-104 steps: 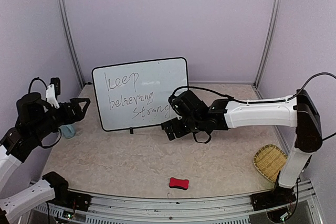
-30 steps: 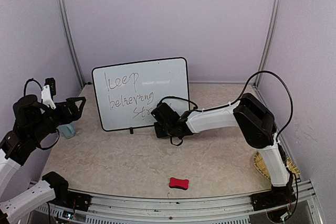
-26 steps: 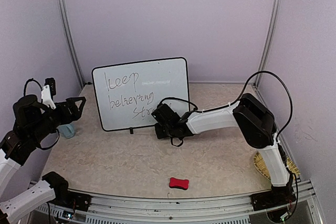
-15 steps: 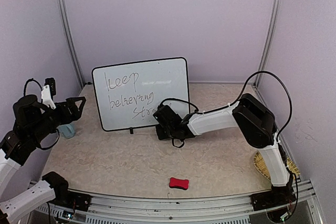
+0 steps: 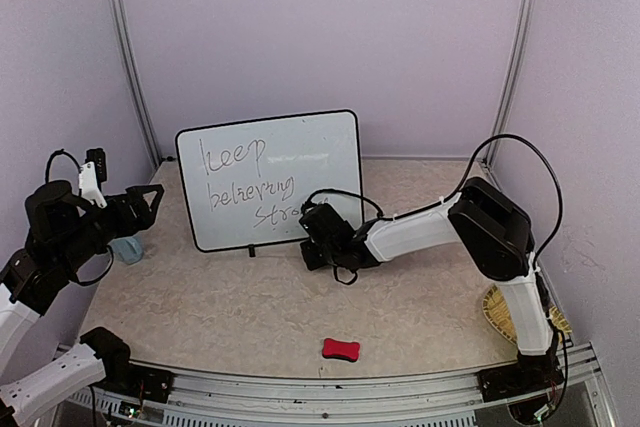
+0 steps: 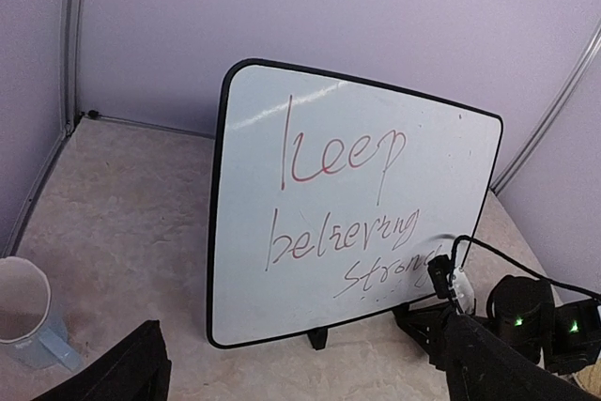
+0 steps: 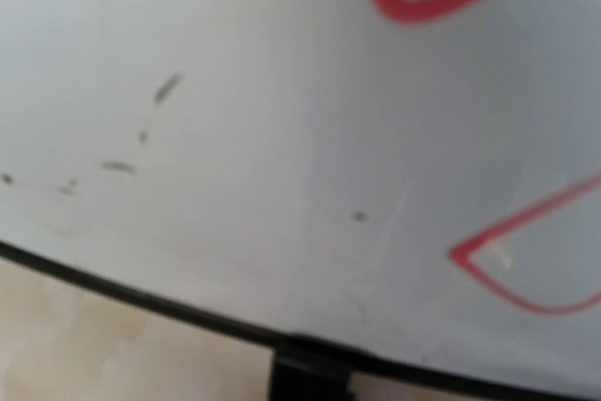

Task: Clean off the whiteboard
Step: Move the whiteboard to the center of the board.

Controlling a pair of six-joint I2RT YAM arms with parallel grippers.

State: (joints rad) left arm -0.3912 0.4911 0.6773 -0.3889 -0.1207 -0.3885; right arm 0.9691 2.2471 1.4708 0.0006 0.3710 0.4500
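Note:
The whiteboard (image 5: 268, 179) stands upright at the back of the table, black-framed and bearing the handwritten words "keep believing strong". My right gripper (image 5: 308, 242) is low at the board's bottom right corner, by its right foot, and is shut. From the left wrist view the right gripper (image 6: 418, 321) sits just below the last word. The right wrist view is filled by the whiteboard (image 7: 282, 138), with red strokes, its black frame and one foot; the fingers do not show there. My left gripper (image 5: 150, 205) hangs open at the far left, facing the whiteboard (image 6: 357, 213).
A small red pad (image 5: 341, 349) lies near the table's front edge. A pale blue cup (image 5: 127, 248) stands left of the board, under the left arm. A woven basket (image 5: 497, 305) lies at the right, partly behind the right arm.
The right gripper has come down to the board's bottom edge and closed, covering the end of the last word in the top view. The left arm has not moved.

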